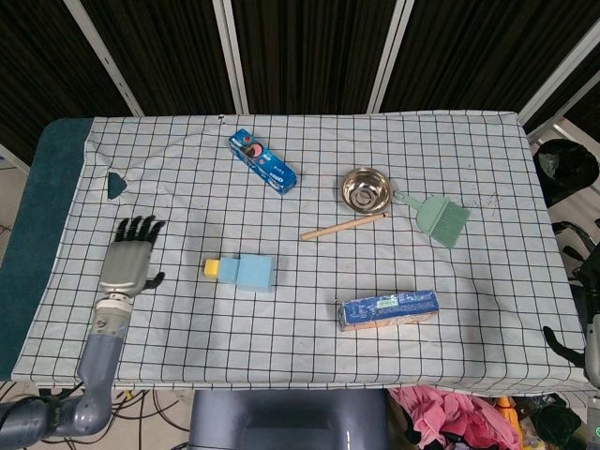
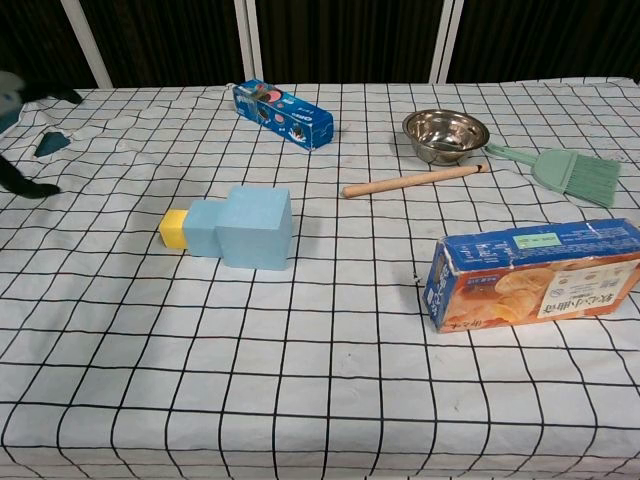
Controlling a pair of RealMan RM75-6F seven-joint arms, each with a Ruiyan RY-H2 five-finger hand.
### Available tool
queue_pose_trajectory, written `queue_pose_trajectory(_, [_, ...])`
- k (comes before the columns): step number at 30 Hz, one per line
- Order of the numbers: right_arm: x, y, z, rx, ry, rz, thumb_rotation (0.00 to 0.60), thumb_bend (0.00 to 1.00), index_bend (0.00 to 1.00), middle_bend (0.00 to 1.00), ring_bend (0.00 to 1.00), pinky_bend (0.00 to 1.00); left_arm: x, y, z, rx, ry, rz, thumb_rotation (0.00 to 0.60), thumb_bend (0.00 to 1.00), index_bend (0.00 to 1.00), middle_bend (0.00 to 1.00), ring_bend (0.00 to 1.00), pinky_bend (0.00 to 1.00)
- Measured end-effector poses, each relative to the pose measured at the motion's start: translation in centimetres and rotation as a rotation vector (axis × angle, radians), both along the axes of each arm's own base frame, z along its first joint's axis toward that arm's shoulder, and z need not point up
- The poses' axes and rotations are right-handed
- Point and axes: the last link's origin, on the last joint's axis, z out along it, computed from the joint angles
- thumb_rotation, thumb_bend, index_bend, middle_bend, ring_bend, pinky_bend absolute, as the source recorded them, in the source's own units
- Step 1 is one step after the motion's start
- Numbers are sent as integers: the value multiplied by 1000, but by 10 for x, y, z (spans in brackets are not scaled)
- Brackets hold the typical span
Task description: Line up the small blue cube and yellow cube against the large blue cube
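On the checked cloth the large blue cube (image 1: 256,272) (image 2: 256,227) stands left of centre. The small blue cube (image 1: 228,271) (image 2: 203,227) sits tight against its left face, and the yellow cube (image 1: 213,270) (image 2: 173,228) touches the small one's left side, so the three form one row. My left hand (image 1: 130,255) hovers well to the left of the row, fingers spread, holding nothing. Only its dark fingertips (image 2: 30,188) show at the left edge of the chest view. My right hand is at the right edge of the head view, out of the chest view.
A blue biscuit packet (image 1: 263,161) lies at the back. A steel bowl (image 1: 365,188), a wooden stick (image 1: 343,227) and a green brush (image 1: 438,217) are right of centre. A blue cracker box (image 1: 388,310) lies at the front right.
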Motion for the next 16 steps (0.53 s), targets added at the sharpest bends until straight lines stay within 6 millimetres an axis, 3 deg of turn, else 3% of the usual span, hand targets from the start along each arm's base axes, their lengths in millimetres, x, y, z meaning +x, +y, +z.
queue_pose_trajectory(3, [1, -1, -2, 7, 8, 0, 600, 184, 102, 49, 198, 119, -24, -22, 21, 56, -40, 14, 600, 188, 69, 23, 0, 0])
queue_pose_trajectory(11, [6, -2, -10, 40, 16, 27, 600, 184, 101, 48, 197, 119, -76, -84, 57, 103, -203, 40, 600, 166, 48, 2, 0, 0])
queue_pose_trajectory(16, [12, -3, -18, 68, 25, 52, 600, 185, 101, 49, 196, 119, -84, -107, 73, 99, -211, -22, 600, 166, 35, 1, 0, 0])
